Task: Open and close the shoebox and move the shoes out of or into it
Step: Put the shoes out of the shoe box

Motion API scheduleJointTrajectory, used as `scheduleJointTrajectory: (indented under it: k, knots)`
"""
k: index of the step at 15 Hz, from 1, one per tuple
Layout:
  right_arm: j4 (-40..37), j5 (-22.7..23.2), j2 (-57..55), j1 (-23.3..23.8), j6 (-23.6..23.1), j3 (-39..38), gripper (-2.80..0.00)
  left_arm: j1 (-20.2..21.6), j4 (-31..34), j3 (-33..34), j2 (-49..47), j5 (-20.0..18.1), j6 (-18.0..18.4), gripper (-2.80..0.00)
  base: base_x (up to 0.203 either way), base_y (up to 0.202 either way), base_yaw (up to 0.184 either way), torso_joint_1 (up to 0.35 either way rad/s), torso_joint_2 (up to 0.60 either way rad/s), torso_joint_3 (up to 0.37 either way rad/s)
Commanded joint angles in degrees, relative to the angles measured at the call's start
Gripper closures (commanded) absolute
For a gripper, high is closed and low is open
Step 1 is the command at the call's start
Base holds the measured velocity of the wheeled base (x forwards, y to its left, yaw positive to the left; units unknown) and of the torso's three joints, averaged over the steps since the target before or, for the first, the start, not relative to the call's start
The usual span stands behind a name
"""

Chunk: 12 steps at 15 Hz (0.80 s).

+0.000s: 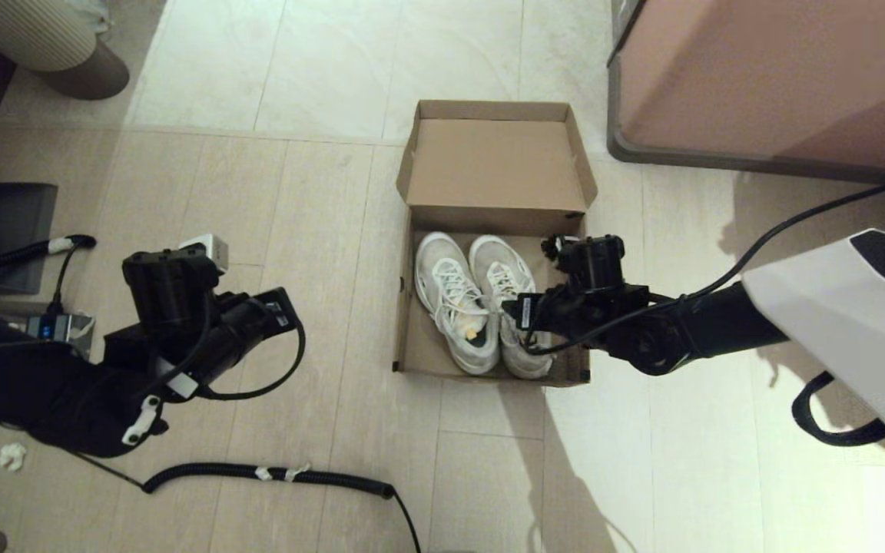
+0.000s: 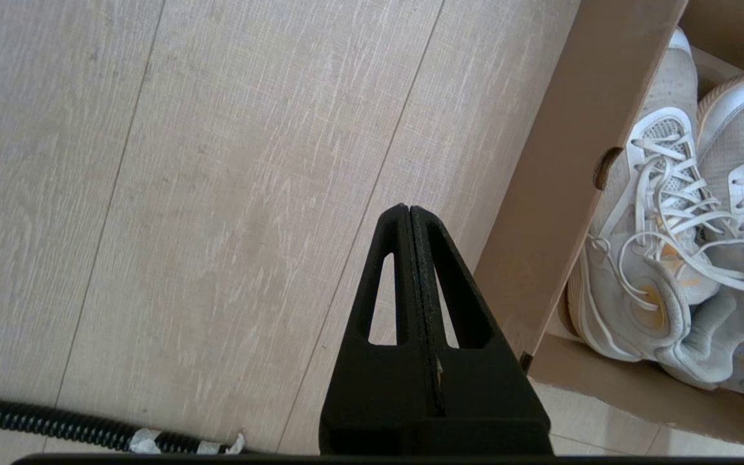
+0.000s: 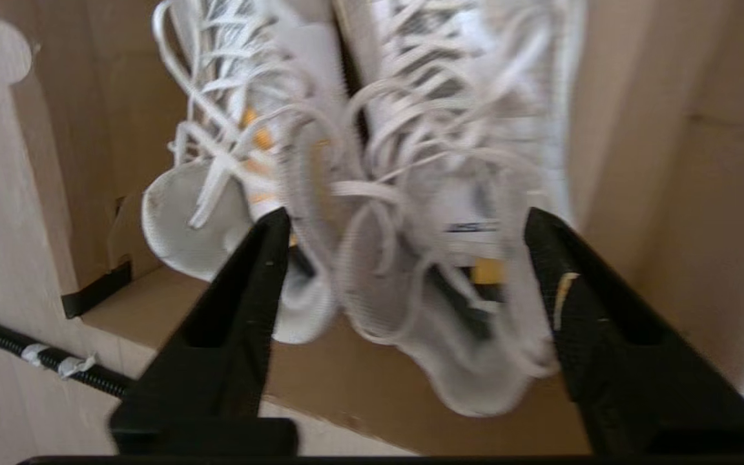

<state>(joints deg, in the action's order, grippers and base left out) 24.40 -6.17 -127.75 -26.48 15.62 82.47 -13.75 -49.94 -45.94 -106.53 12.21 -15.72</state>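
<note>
Head view: shoebox (image 1: 493,230) sits on the floor in front of me, lid folded back flat on the far side, both shoes (image 1: 481,303) inside side by side, toes away from me. My right gripper (image 1: 536,313) is over the box's near right corner, above the heel of the right-hand shoe; left gripper (image 1: 195,250) hangs over bare floor well left of the box, idle. A black corrugated cable (image 1: 273,475) lies on the floor near me. Left wrist view: left fingers (image 2: 411,271) pressed together, holding nothing, just outside the box's left wall (image 2: 559,194). Right wrist view: right fingers (image 3: 243,284) spread wide, straddling the heel collar of the right-hand shoe (image 3: 436,310), not yet closed on anything I can see. Risks as I judge them: the near finger looks close to the other shoe's heel (image 3: 217,226), so closing could pinch both collars or snag loose laces and drag the second shoe up. The soft mesh collar may fold and slip out on lift. The arm is low near the right wall, so a sideways pull could shove or tip the light cardboard box.
</note>
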Motion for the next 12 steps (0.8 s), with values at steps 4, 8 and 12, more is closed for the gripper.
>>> scheduleJointTrajectory:
  k: [4,8,12]
  knots:
    - [0.2,-3.3,-2.0,-3.5,-0.8,-0.6,-2.8,0.3,-0.3,-0.2,0.3,0.1,-0.1,0.0,0.0,0.0,0.0,0.0,0.0,0.0]
    - [0.2,-5.0,-4.4,-5.6,-1.0,-0.8,-2.8,1.4,-0.3,-0.2,0.4,0.0,-0.1,0.0,0.0,0.0,0.0,0.0,0.0,0.0]
    - [0.3,-8.5,-12.1,-5.5,-4.4,5.5,-2.8,2.9,-0.3,0.1,1.4,-0.3,-0.2,0.0,0.0,0.0,0.0,0.0,0.0,0.0]
